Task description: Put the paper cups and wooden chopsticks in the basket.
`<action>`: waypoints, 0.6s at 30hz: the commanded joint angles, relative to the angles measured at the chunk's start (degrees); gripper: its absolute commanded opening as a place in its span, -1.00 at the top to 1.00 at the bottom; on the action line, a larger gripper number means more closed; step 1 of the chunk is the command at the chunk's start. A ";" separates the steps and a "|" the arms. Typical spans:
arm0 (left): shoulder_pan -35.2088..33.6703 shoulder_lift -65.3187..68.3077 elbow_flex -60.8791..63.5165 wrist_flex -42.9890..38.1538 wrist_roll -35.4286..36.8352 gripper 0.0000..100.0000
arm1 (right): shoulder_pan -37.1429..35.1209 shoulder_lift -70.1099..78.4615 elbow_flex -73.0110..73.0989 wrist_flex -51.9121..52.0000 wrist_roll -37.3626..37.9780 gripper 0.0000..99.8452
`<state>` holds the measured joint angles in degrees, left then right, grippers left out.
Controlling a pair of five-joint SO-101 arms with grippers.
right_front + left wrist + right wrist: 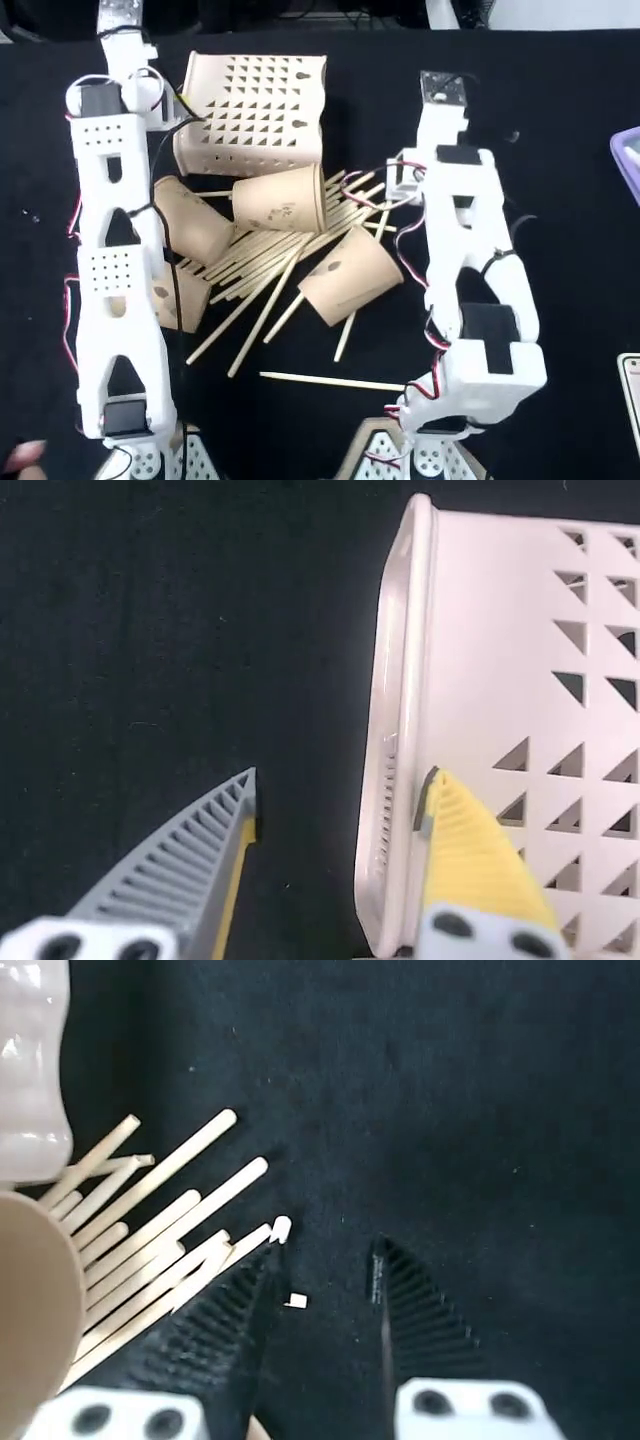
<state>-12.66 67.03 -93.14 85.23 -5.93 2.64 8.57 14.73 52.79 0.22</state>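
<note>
The left gripper (340, 778) is spread wide astride the rim of the basket (500, 630), which lies on its side on the table (570, 260). The right gripper (325, 1250), also spread, hangs just beside the ends of the chopsticks (150, 1240) heaped among the cups (280, 198). With everything outside the basket, this looks like the opening step: next, probably close on the rim to steady or right it. The cups' small dark marks are too small to read.

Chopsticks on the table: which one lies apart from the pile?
The chopstick lowest in the high view: it lies alone, while the others overlap in the pile.
</note>
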 commanded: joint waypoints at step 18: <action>-17.98 0.97 -2.24 1.58 -0.18 0.47 | -1.05 -0.92 1.80 -2.81 -0.09 0.72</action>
<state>-28.75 70.90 -93.14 87.16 -6.02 2.64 8.57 16.84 50.95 0.31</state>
